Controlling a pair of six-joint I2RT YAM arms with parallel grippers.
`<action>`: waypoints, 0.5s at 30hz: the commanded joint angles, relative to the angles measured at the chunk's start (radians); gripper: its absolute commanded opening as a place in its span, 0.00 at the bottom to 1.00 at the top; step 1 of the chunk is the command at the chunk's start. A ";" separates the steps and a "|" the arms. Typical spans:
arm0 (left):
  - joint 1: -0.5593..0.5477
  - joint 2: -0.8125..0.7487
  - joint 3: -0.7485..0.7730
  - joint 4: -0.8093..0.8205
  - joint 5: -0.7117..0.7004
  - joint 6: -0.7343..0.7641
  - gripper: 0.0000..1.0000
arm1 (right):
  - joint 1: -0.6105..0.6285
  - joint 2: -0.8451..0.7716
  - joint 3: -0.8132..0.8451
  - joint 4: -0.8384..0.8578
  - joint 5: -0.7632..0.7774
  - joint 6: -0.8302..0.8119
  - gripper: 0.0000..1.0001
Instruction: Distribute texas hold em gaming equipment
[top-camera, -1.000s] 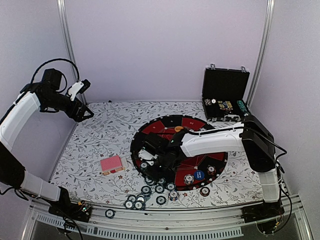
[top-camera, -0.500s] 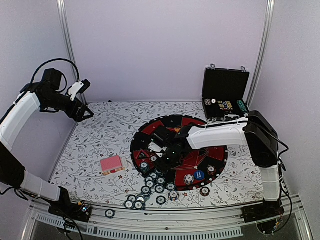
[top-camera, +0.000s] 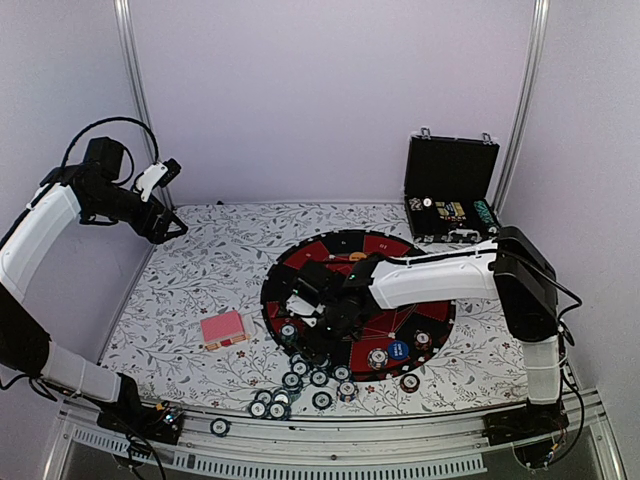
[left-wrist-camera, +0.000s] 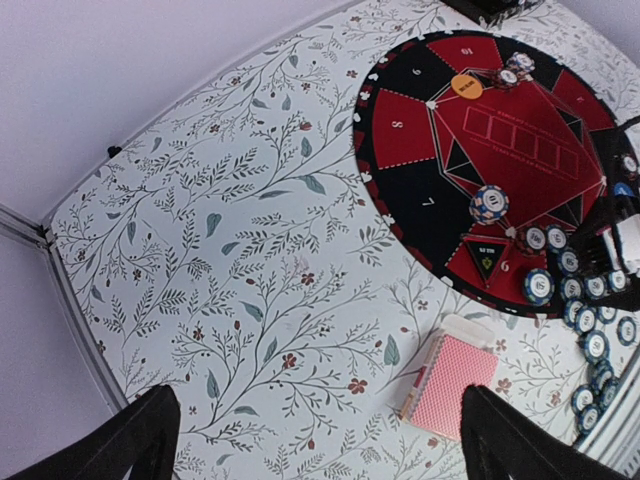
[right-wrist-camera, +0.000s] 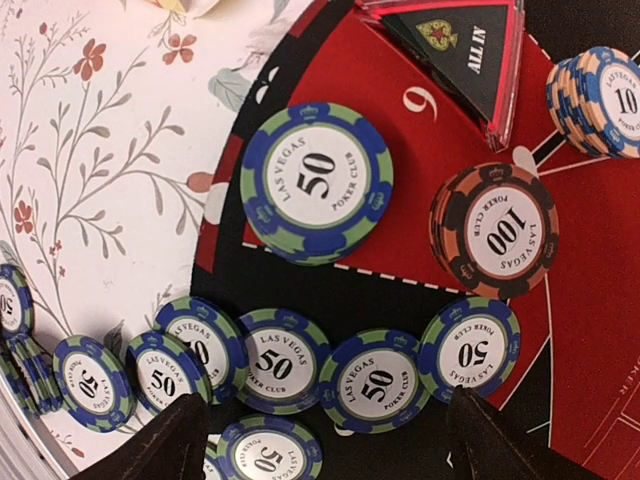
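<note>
A pink-backed card deck (top-camera: 223, 329) lies on the floral cloth left of the mat and also shows in the left wrist view (left-wrist-camera: 455, 385). Several green-blue "50" chips (right-wrist-camera: 375, 378) lie in a row across the mat's near-left rim, with a stack of 50 chips (right-wrist-camera: 315, 180) and a brown "100" stack (right-wrist-camera: 495, 230) beyond. More chips (top-camera: 300, 380) spread toward the front edge. My right gripper (top-camera: 313, 312) is open and empty, hovering low over the row of chips (right-wrist-camera: 330, 445). My left gripper (top-camera: 175, 228) is open and empty, raised high at the back left (left-wrist-camera: 320, 450).
The round red-and-black mat (top-camera: 400, 262) carries an orange button disc (top-camera: 357, 257), a blue disc (top-camera: 398, 350) and a peach-and-blue "10" stack (right-wrist-camera: 600, 100). A triangular "ALL IN" marker (right-wrist-camera: 465, 45) sits near them. The open black case (top-camera: 450, 190) stands at the back right.
My right gripper moved only a little, staying over the chips at the mat's left rim. The left arm has not moved.
</note>
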 joint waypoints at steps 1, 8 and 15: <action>-0.009 0.000 0.015 -0.004 0.002 0.010 1.00 | 0.023 0.022 0.020 -0.010 0.111 0.029 0.87; -0.009 0.000 0.014 -0.005 0.004 0.008 1.00 | 0.035 0.023 0.031 0.015 0.140 0.067 0.90; -0.009 -0.003 0.021 -0.010 -0.003 0.012 1.00 | 0.035 0.055 0.018 0.021 0.179 0.083 0.84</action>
